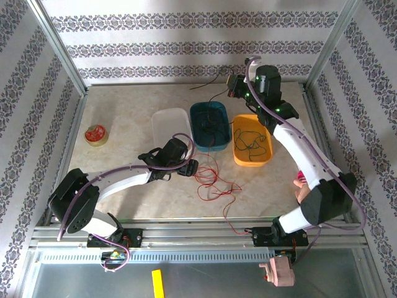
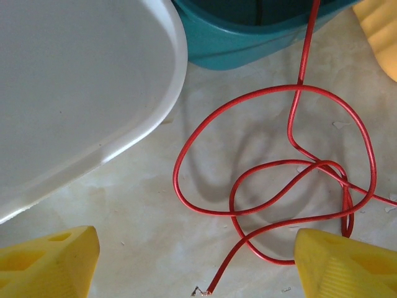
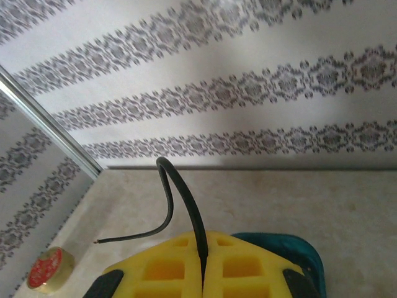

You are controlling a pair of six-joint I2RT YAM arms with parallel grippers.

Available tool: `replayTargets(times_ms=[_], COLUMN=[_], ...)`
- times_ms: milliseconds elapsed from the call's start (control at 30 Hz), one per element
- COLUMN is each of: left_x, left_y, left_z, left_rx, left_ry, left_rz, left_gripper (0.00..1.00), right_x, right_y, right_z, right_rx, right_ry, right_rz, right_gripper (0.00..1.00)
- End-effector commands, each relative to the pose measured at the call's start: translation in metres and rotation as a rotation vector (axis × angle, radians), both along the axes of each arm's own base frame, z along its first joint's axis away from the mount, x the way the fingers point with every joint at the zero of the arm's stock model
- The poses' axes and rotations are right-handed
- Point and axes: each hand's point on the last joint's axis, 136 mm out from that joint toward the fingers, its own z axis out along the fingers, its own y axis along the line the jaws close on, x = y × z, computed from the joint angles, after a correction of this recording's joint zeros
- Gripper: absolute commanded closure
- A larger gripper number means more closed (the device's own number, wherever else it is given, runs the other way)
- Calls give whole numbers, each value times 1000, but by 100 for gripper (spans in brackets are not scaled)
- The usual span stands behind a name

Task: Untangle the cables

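Wire sorting: red one loose on table, black one pinched at far end

Red thin wire [image 1: 214,183] [image 2: 273,186] lies in slack overlapping loops on the beige table [image 1: 124,112], near-centre. One tail runs toward the near edge and one strand climbs over the rim of the teal plastic tray [image 1: 200,133] [image 2: 248,43]. Left gripper [image 1: 188,166] [image 2: 198,264] hovers over the loops' left side. Its yellow fingers [image 2: 53,261] are wide apart with nothing clamped, and the wire's cut end lies between them.

Farther back, left to right: red tape roll [image 1: 95,134] [image 3: 46,268], white oval plastic tray [image 1: 162,121] [image 2: 74,93], the teal tray, and an orange plastic tray [image 1: 239,158] [image 2: 379,31] holding a dark thin wire [image 1: 249,143] in a coil.

At the far side, right gripper [image 1: 236,87] [image 3: 203,264] has its jaws together, clamped on a black wire [image 1: 217,79] [image 3: 186,205] that arcs up and left, tip free.

Handling, my read: the wires are light, limp and a bit springy, and will likely slip in a loose pinch. Take the red one at its cut end or on a single strand away from the crossings. Pulling fast could tighten the loops.
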Motion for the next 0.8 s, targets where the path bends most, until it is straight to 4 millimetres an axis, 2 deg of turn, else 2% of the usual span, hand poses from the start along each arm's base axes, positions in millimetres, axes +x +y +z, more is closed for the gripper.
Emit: replayTargets(times_ms=[0,200,333,467,533,633,767], left_x=[1,-2,-3,-3,-3,-4,-4], left_y=[-3,-7,-6,-2,-2,-1,-2], left_z=[4,1,2,3,4,4,5], left_rx=[27,27,35,47,47,47,44], left_ry=[-10,1,-2,-10,-12,-15,-16], left_rz=[-17,-25,-28,-23,-23,-24,-27], left_gripper=[18,18,18,18,18,18,18], right_x=[17,53,68,63,56,45,39], right_y=[0,7,6,3,8,18,29], right_z=[-25,-87,-139,-192,-212,-235,-255], right_rx=[60,85,79,44,-1,-55,-78], right_ry=[55,154,256,365,398,440,488], right_rz=[3,-13,-72,-163,-175,-182,-174], right_gripper=[100,100,100,100,100,100,100])
